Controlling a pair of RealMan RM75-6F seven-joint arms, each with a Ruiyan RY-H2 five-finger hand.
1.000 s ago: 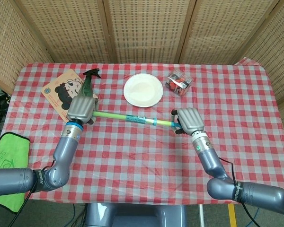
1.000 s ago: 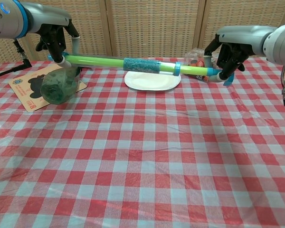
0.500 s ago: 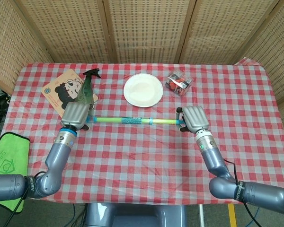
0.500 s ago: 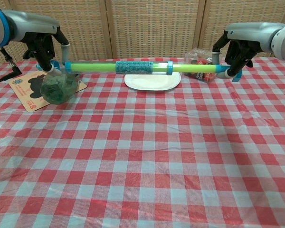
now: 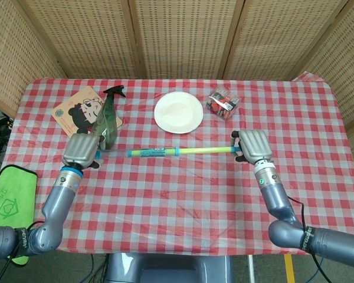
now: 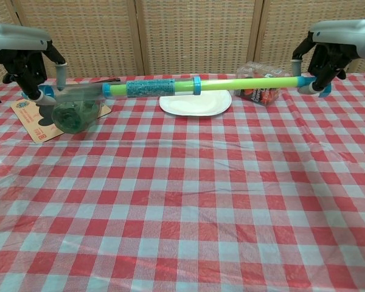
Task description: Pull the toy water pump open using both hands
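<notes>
The toy water pump [image 5: 177, 151] [image 6: 201, 86] is a long green tube with a blue patterned sleeve, held level above the table. A wide clear tube [image 6: 85, 89] shows at its left end, the green tube drawn partway out of it. My left hand [image 5: 80, 149] [image 6: 25, 63] grips the pale blue handle at the clear tube's end. My right hand [image 5: 254, 145] [image 6: 328, 53] grips the blue end piece of the tube on the right.
A green spray bottle [image 5: 108, 115] [image 6: 74, 113] lies on a cartoon board [image 5: 82, 113] just beyond the left hand. A white plate [image 5: 178, 112] [image 6: 194, 102] and a clear snack box [image 5: 223, 102] [image 6: 258, 82] sit further back. A green cloth [image 5: 9, 197] hangs off the table's left side.
Both hands have moved apart, left hand further left and right hand further right. The green tube has slid partway out of the clear tube, and the pump now lies longer and level.
</notes>
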